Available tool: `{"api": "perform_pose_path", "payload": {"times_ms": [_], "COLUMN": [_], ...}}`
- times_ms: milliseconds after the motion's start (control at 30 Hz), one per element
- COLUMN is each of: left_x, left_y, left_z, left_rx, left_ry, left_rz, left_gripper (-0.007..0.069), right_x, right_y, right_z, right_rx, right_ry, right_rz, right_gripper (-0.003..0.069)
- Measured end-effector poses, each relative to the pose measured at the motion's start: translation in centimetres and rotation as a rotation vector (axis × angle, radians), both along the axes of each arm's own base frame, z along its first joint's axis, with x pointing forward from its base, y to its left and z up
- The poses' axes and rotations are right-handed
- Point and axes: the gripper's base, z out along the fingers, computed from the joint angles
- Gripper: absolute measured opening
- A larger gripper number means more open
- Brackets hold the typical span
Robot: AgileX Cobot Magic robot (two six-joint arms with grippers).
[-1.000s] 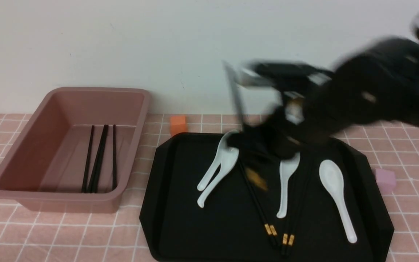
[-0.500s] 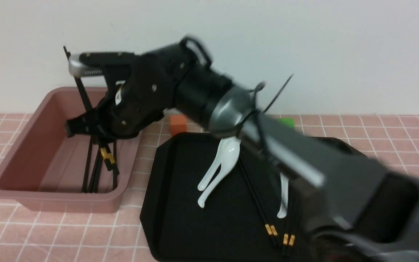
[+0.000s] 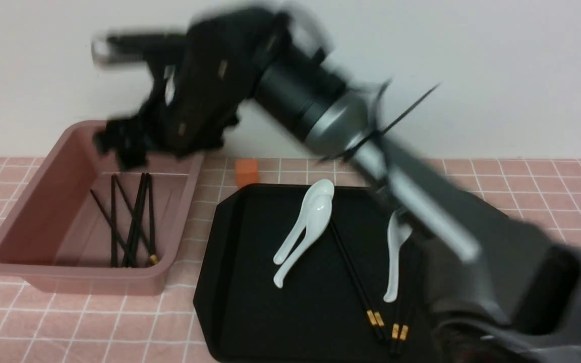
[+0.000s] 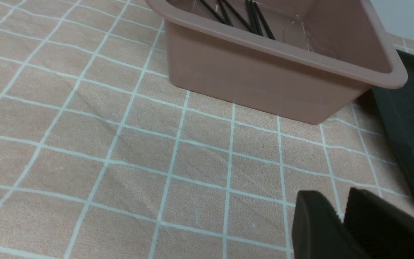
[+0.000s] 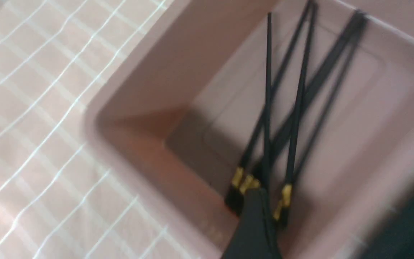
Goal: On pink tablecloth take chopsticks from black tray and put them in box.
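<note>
While the right hand (image 3: 114,146) gapes above the box rim (image 3: 86,272), crossed chopsticks (image 3: 131,222) lying inside

You see a deep brownish-pink plastic box (image 3: 94,273) with a smooth satin finish. Your white ceramic spoons (image 3: 315,214) look glossy.

Right end effector (image 3: 119,143) above pink box (image 3: 91,273) — black chopsticks (image 3: 136,222) inside, white spoons (image 3: 310,222) on black tray (image 3: 295,322)
</note>
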Motion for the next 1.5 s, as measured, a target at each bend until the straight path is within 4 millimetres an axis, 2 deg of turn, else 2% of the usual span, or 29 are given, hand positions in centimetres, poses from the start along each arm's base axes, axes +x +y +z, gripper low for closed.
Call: {"api": "perform_pose_path", "payload": {"times_ms": [67,100,133,167,267,367,467,500,600,633,700,833,900,933,967,1100,1167,1300,1333,1367,1400,1433,1467,1500], "left_x": [0.0,0.0,0.0,0.0,0.0,0.0,0.0,0.0,0.0,0.0,0.0,0.0,0.0,0.0,0.0,0.0,0.0,0.0,0.0,0.0,0.0,0.0,0.0,0.0], "left_y": [0.0,0.0,0.0,0.0,0.0,0.0,0.0,0.0,0.0,0.0,0.0,0.0,0.0,0.0,0.0,0.0,0.0,0.0,0.0,0.0,0.0,0.0,0.0,0.0], "left_z": [0.0,0.0,0.0,0.0,0.0,0.0,0.0,0.0,0.0,0.0,0.0,0.0,0.0,0.0,0.0,0.0,0.0,0.0,0.0,0.0,0.0,0.0,0.0,0.0], "left_rx": [0.000,0.000,0.000,0.000,0.000,0.000,0.000,0.000,0.000,0.000,0.000,0.000,0.000,0.000,0.000,0.000,0.000,0.000,0.000,0.000,0.000,0.000,0.000,0.000], "left_ry": [0.000,0.000,0.000,0.000,0.000,0.000,0.000,0.000,0.000,0.000,0.000,0.000,0.000,0.000,0.000,0.000,0.000,0.000,0.000,0.000,0.000,0.000,0.000,0.000], "left_rz": [0.000,0.000,0.000,0.000,0.000,0.000,0.000,0.000,0.000,0.000,0.000,0.000,0.000,0.000,0.000,0.000,0.000,0.000,0.000,0.000,0.000,0.000,0.000,0.000], "left_gripper": [0.0145,0.0145,0.0145,0.0147,0.0148,0.0148,0.0150,0.0150,0.0155,0.0155,0.0155,0.0160,0.0164,0.0164,0.0165,0.0169,0.0171,0.0177,0.0177,0.0179,0.0183,0.0183,0.0184,0.0184], "right_x": [-1.9,-2.7,-2.8,-3.8,-5.7,-7.2,-9.3,-9.4,-11.5,-11.7,-12.9,-14.6,-16.5,-16.5,-17.6,-20.2,-20.9,-22.7,-23.0,-23.5,-24.7,-25.4,-26.4,-26.5], "right_y": [-2.2,-3.0,-3.1,-4.1,-6.0,-7.8,-10.1,-10.3,-13.2,-13.5,-15.5,-18.0,-20.3,-20.3,-21.6,-25.6,-27.1,-32.4,-32.7,-33.8,-35.3,-35.8,-36.9,-37.0], "right_z": [5.4,7.1,7.5,9.5,12.4,14.2,15.4,15.5,15.3,15.2,14.5,13.9,12.9,12.9,12.6,10.5,9.0,1.9,1.2,-0.4,-3.4,-4.7,-7.0,-7.4], "right_rx": [0.062,0.089,0.094,0.124,0.155,0.130,0.079,0.076,-0.008,-0.017,-0.089,-0.164,-0.206,-0.206,-0.218,-0.279,-0.294,-0.283,-0.276,-0.258,-0.223,-0.225,-0.203,-0.200], "right_ry": [-0.073,-0.094,-0.099,-0.121,-0.147,-0.179,-0.192,-0.192,-0.176,-0.172,-0.175,-0.199,-0.190,-0.190,-0.191,-0.195,-0.164,-0.077,-0.081,-0.092,-0.157,-0.155,-0.231,-0.240], "right_rz": [-0.003,-0.006,-0.005,-0.005,0.000,0.017,0.038,0.038,0.017,0.016,-0.013,-0.025,-0.027,-0.027,-0.032,-0.090,-0.134,-0.324,-0.330,-0.385,-0.466,-0.487,-0.567,-0.577], "right_gripper": [0.0509,0.0470,0.0463,0.0409,0.0294,0.0216,0.0174,0.0172,0.0164,0.0164,0.0161,0.0120,0.0027,0.0020,-0.0008,-0.0015,-0.0015,-0.0015,-0.0015,-0.0015,-0.0015,-0.0015,-0.0015,-0.0015]}}
